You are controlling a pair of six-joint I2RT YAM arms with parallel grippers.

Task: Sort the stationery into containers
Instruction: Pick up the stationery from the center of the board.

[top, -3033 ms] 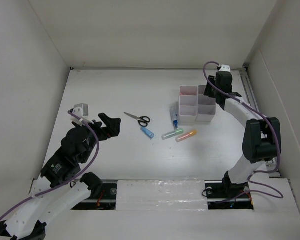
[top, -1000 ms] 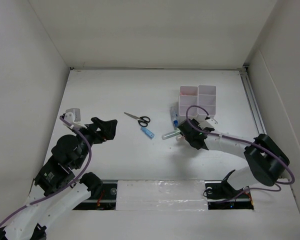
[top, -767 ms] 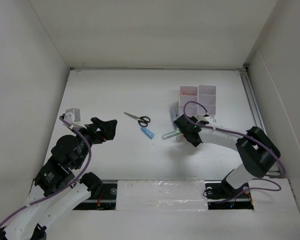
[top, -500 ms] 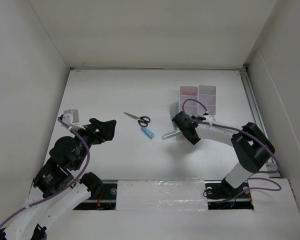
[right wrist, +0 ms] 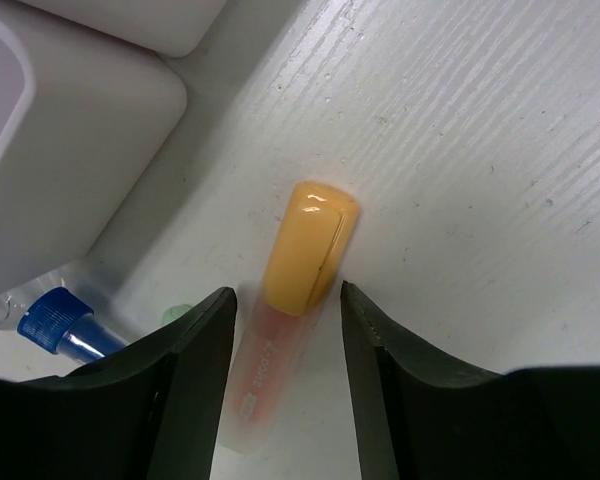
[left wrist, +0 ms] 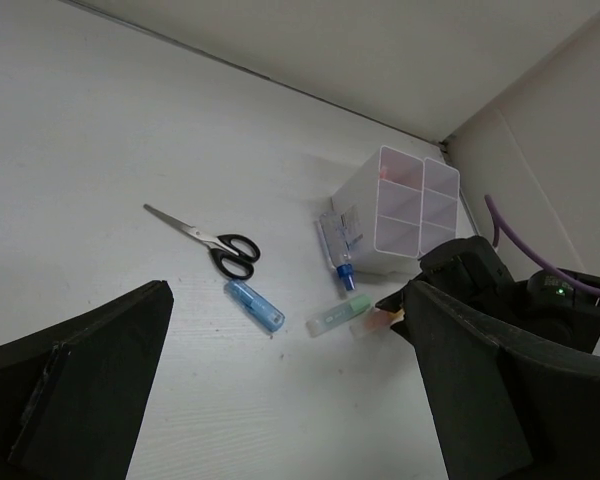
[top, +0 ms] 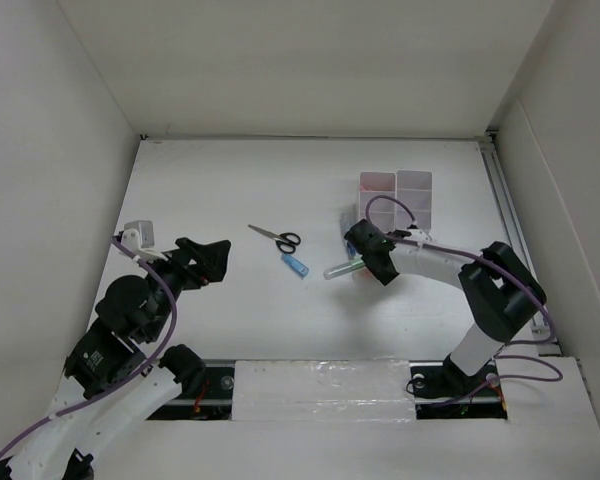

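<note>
The right tool (right wrist: 285,300) was down on the white surface (top: 230,180) just in front of the organiser (top: 395,195), its two fingers (right wrist: 180,390) parted and set either side of the orange marker (right wrist: 298,262). The marker lay flat between them, its yellow-orange cap pointing away from the wrist. A thin gap showed beside the cap on each side; whether a finger touched the paler barrel lower down could not be made out.

A blue-capped pen (right wrist: 55,318) lay along the organiser's left side, and a green marker (top: 338,269) rested just beside the orange one. Further left on the surface lay the scissors (top: 277,237), with a short blue tube (top: 296,265) near their black handles.

The left tool (top: 210,258) hung above the left part of the surface, well apart from every item, fingers spread wide and holding nothing.
</note>
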